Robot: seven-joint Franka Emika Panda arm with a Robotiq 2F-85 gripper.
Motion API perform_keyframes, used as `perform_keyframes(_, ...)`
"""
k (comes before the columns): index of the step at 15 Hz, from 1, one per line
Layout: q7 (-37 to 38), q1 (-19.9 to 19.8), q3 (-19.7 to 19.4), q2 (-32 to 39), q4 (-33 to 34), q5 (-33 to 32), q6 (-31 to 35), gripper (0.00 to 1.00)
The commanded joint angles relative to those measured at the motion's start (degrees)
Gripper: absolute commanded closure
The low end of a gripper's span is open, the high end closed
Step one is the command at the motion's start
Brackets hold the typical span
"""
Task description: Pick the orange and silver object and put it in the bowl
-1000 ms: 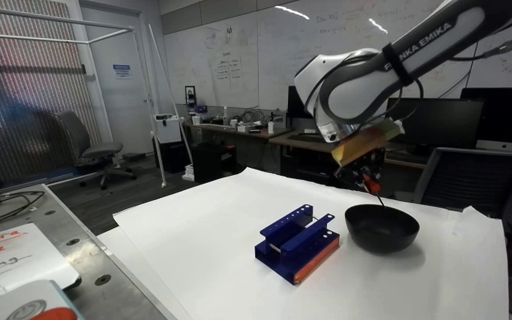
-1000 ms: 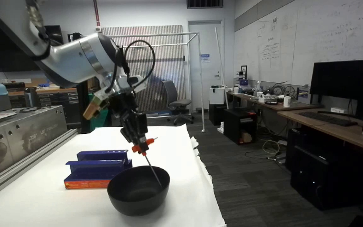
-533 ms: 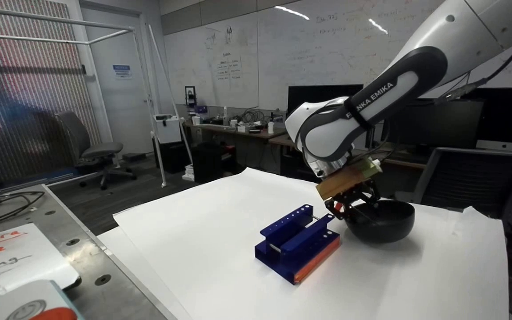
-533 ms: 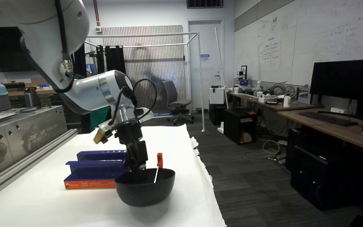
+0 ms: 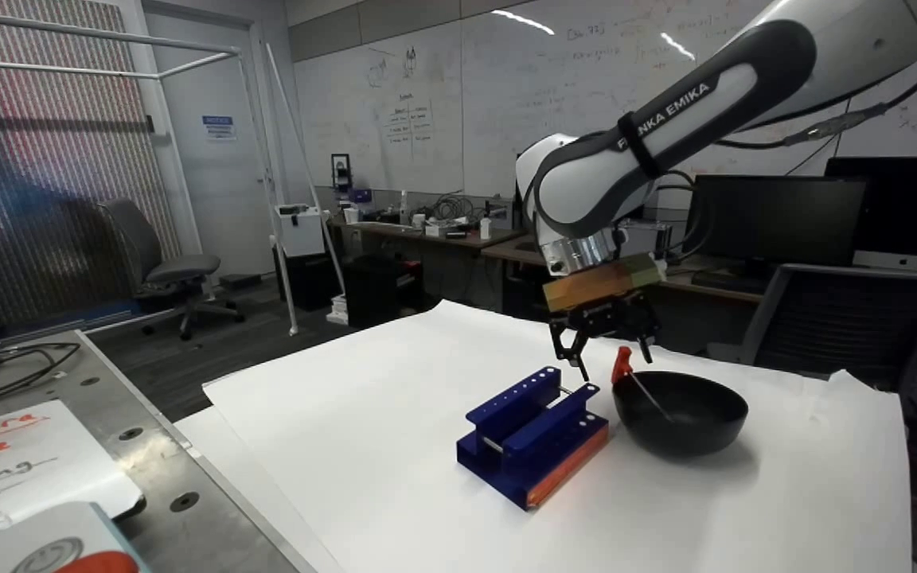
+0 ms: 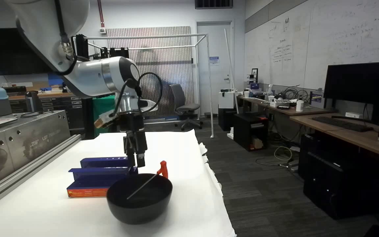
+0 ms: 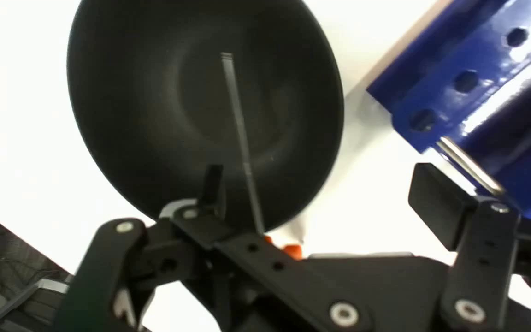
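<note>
The orange and silver object is a tool with an orange-red handle (image 5: 622, 363) and a thin silver shaft (image 7: 240, 120). Its shaft leans inside the black bowl (image 5: 689, 426), tip on the bowl's floor. The handle sticks out past the rim, as an exterior view shows at the handle (image 6: 164, 169). In the wrist view, a finger hides most of the handle. My gripper (image 7: 323, 196) stands open above the rim, between bowl and rack, with its fingers wide apart and holding nothing. Both exterior views show the fingertips apart from the tool.
Close beside the bowl stands a blue rack (image 5: 538, 430) with an orange-red base, partly under one finger in the wrist view. White paper (image 5: 347, 430) covers the table. A metal bench (image 6: 18, 141) runs along one side.
A second ago the gripper was shut on the handle above the bowl. It went down, opened and let go, then rose. The tool now leans in the bowl, which has shifted a little.
</note>
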Motion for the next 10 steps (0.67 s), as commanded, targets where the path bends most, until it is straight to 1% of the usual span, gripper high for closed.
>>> perform_keyframes(1, -4.0, -1.5, 0.6, -8.5, -6.2, 4.3, 7.5, 0.00)
perform_keyframes(7, -9.7, -2.1, 1.0, -20.6, -17.5, 7.8, 23.8, 0.00)
perform_keyframes(10, -14.1, -2.5, 1.9, -25.0, -23.1, 12.5, 32.6, 0.00)
